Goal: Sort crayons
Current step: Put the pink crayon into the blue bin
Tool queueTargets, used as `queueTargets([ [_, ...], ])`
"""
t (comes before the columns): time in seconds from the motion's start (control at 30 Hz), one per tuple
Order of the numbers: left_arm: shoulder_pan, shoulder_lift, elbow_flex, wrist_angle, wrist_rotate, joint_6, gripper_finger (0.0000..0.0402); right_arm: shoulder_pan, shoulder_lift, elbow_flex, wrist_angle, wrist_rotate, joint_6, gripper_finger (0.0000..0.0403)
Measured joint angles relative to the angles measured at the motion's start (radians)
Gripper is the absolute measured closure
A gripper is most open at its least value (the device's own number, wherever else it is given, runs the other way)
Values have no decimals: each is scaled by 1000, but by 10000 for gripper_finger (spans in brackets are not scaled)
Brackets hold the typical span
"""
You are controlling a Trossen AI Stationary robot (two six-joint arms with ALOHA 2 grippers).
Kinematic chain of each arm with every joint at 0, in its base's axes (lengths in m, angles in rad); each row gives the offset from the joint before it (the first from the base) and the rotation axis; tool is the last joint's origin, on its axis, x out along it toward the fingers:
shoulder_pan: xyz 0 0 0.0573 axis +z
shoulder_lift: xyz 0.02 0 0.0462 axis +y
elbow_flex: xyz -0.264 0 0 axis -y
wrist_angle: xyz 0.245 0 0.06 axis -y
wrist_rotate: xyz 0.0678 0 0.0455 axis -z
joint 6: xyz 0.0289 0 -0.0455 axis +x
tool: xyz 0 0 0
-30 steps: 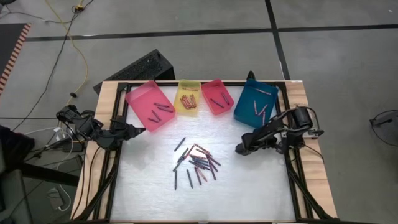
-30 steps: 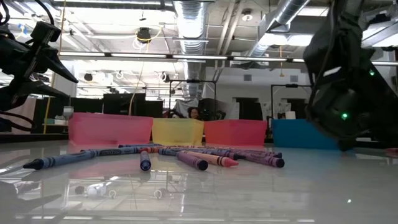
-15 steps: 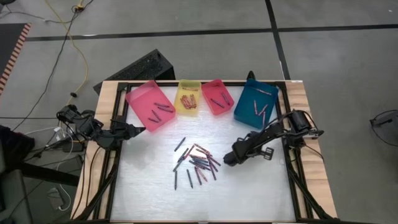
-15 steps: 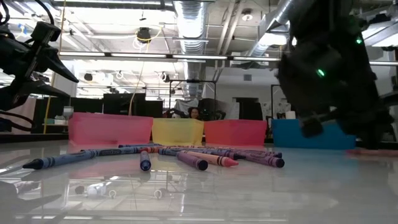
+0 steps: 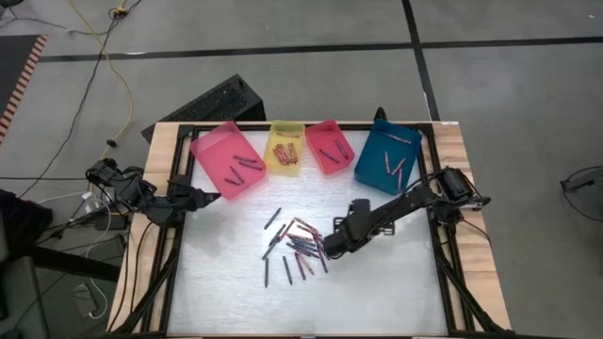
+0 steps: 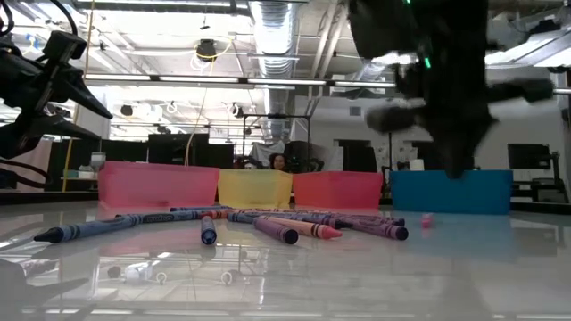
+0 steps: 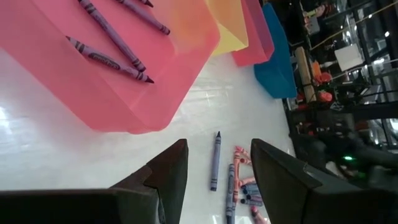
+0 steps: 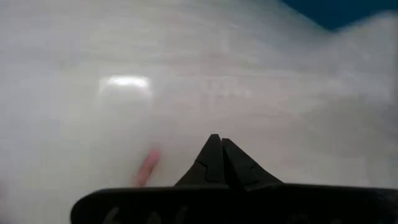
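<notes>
Your right gripper (image 5: 332, 248) hangs at the right edge of the loose crayons (image 5: 298, 247) in the middle of the tabletop (image 5: 377, 292), with its fingers (image 8: 219, 163) pressed fully together and nothing between them. If you lower it like that, the closed tips will likely push the pile instead of taking one stick, and the crayons lie so tightly crossed that a nudge could roll several away or scatter them toward the tabletop's edge. Even with the fingers spread, you risk catching two neighbours at once, or a colour you did not mean to take, because the pink, purple and dark ones touch and overlap.

Your left gripper (image 7: 214, 171) waits at the left side just beside the pink tray (image 5: 227, 160), fingers well apart and empty; it looks clear of the pile, but a swing toward the middle could clip that tray's corner.

More crayons already lie in the pink tray, the yellow tray (image 5: 284, 148), the red tray (image 5: 329, 146) and the blue tray (image 5: 387, 158).

The right wrist view is smeared: you can make out only a pinkish streak near the fingertips, not which crayon it is. In the low view the right arm is a dark blur, so its height above the tabletop is hard to judge. From above, the gripper covers part of the pile's right edge.
</notes>
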Motion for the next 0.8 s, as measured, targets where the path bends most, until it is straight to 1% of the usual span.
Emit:
queueTargets([
  [0.1,0,0,0,0,9,8,236,27,-6,84,28,3,-175,403],
  [0.2,0,0,0,0,15,10,236,64,-6,145,80,7,-452,403],
  [0.27,0,0,0,0,15,10,236,72,-6,176,108,7,-572,403],
  [0.37,0,0,0,0,15,10,236,54,-6,215,120,10,-599,403],
  [0.43,0,0,0,0,16,11,236,33,-6,224,165,21,-616,403],
  [0.5,0,0,0,0,20,10,236,16,-6,224,208,30,-687,403],
  [0.57,0,0,0,0,32,10,236,3,-5,223,238,4,-782,403],
  [0.63,0,0,0,0,43,10,236,-13,-5,223,258,-43,-827,403],
  [0.7,0,0,0,0,64,12,236,-31,-5,223,260,-88,-809,403],
  [0.8,0,0,0,0,88,17,236,-48,-1,223,242,-105,-730,403],
])
